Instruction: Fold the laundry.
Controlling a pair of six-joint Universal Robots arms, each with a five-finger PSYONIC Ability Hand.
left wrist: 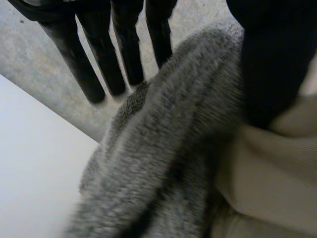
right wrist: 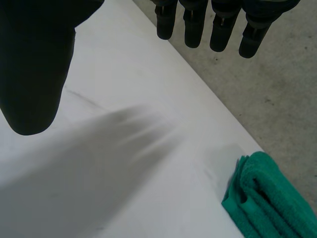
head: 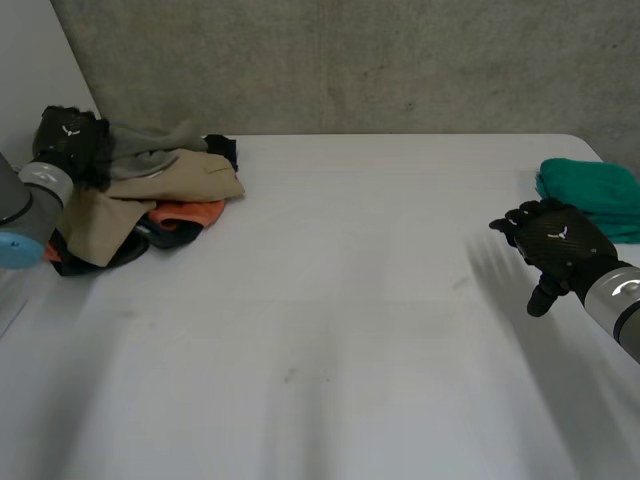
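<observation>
A pile of laundry lies at the table's far left: a fuzzy grey cloth (head: 150, 150) on top, a beige cloth (head: 170, 182) under it, an orange piece (head: 188, 212) and a dark piece (head: 92, 258) below. My left hand (head: 68, 138) rests on the pile's far left end. In the left wrist view its fingers (left wrist: 74, 49) stand straight behind the grey cloth (left wrist: 163, 148), and its thumb (left wrist: 267, 59) lies over the grey cloth beside the beige cloth (left wrist: 277, 168). My right hand (head: 555, 245) hovers open over bare table, its fingers (right wrist: 190, 25) straight, holding nothing.
A folded green cloth (head: 595, 195) lies at the table's far right edge, just beyond my right hand, and sits past its fingertips (right wrist: 267, 198) in the right wrist view. The white table (head: 330, 300) stretches between the arms. A grey floor shows beyond the table.
</observation>
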